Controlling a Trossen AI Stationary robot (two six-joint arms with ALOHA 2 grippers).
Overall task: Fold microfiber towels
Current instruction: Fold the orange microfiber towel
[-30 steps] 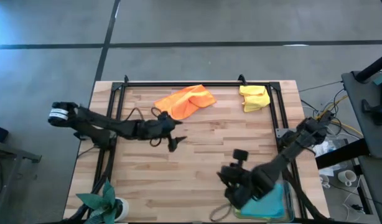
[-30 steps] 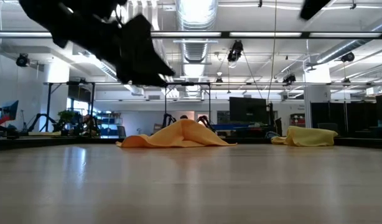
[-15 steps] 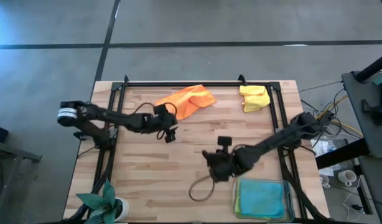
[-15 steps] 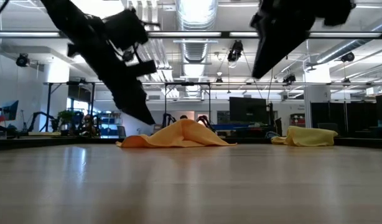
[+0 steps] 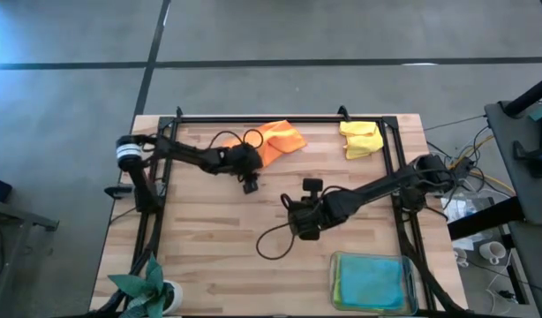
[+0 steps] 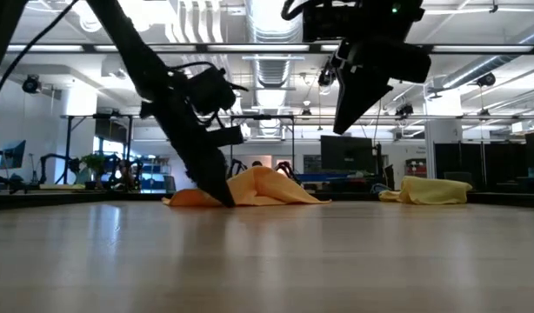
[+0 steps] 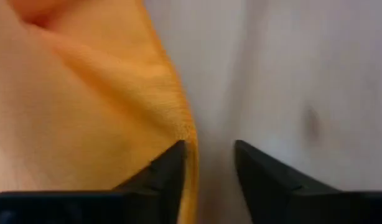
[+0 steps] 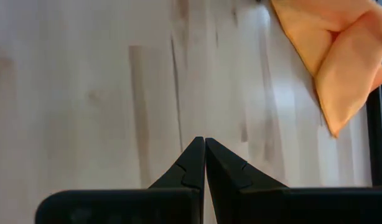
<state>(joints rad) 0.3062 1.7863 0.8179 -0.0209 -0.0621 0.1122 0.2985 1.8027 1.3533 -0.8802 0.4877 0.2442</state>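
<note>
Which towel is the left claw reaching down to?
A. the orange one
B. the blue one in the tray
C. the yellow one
A. The left claw is down at the edge of the orange towel, with its open fingers on either side of that edge in the left wrist view; the yellow towel and the blue towel lie far from it.
</note>
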